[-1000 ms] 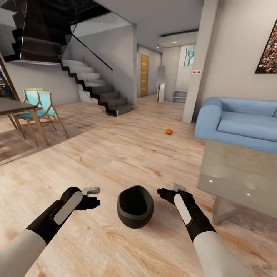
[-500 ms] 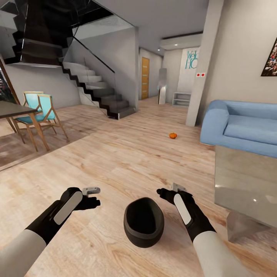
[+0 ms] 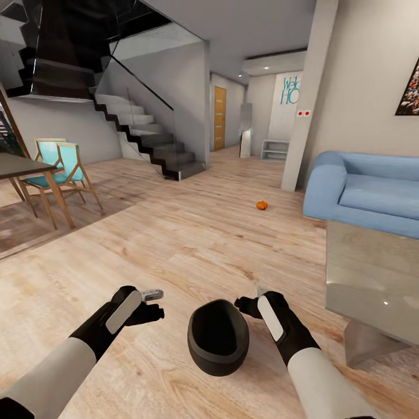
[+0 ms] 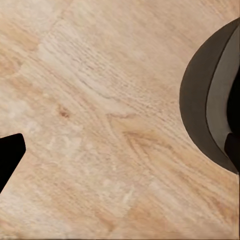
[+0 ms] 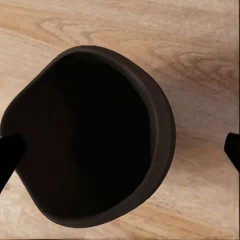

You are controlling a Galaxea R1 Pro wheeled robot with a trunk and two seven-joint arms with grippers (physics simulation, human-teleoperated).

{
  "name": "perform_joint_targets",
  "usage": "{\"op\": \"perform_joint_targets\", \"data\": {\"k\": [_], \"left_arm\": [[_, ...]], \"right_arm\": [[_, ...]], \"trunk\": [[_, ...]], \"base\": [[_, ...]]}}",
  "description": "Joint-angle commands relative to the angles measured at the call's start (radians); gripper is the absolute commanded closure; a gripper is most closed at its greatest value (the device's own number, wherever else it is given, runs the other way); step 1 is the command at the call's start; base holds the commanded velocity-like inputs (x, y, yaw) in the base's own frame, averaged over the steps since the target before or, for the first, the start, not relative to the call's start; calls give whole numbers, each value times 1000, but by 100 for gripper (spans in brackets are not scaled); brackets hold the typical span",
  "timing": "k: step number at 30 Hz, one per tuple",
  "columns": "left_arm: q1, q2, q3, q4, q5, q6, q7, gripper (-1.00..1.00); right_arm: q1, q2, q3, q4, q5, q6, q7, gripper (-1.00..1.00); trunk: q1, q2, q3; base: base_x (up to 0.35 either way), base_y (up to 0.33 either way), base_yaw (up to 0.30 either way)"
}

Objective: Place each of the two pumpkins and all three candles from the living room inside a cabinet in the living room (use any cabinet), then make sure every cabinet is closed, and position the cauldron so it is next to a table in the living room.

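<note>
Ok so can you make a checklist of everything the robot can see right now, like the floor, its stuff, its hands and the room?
Surface: light wooden floor.
Job's things: black cauldron on the floor between both arms, mouth open, looks empty in the right wrist view; one orange pumpkin on the floor further off, near the blue sofa; grey table to the cauldron's right, not touching it.
Clutter: nothing seen.
Grippers: left end effector and right end effector flank the cauldron; both look open, holding nothing.
Cables: nothing seen.
Surroundings: staircase, turquoise chairs, orange door.
</note>
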Motion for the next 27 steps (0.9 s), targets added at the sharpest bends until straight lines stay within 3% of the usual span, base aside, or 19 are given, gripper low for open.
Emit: {"op": "perform_joint_targets", "data": {"k": [1, 2, 9, 11, 15, 21, 23, 27], "left_arm": [[-7, -5, -5, 18, 9, -11, 3, -100], [-17, -15, -7, 53, 8, -35, -19, -100], [-28, -26, -7, 79, 9, -60, -50, -100], [-35, -42, -8, 83, 8, -62, -52, -100], [-53, -100, -10, 88, 7, -62, -51, -100], [-63, -130, -10, 120, 8, -62, -55, -100], [-64, -154, -24, 131, 7, -62, -52, -100], [-66, -185, -107, 143, 10, -63, -43, -100]], "right_arm": [[-1, 0, 3, 2, -11, 3, -16, -100], [-3, 1, 5, 7, -11, 4, -28, -100], [-4, 2, 23, 14, -11, 5, -39, -100], [-4, 2, 36, 16, -11, 5, -40, -100], [-5, 2, 51, 25, -12, 5, -42, -100], [-5, 1, 54, 30, -10, 5, -42, -100], [-6, 1, 55, 31, -9, 5, -43, -100], [-6, 0, 55, 32, -9, 5, -44, -100]], "trunk": [[0, -1, -1], [0, -1, -1], [0, -1, -1], [0, -1, -1], [0, -1, -1], [0, -1, -1], [0, -1, -1], [0, -1, -1]], "base": [[0, 0, 0], [0, 0, 0], [0, 0, 0], [0, 0, 0], [0, 0, 0], [0, 0, 0], [0, 0, 0], [0, 0, 0]]}}
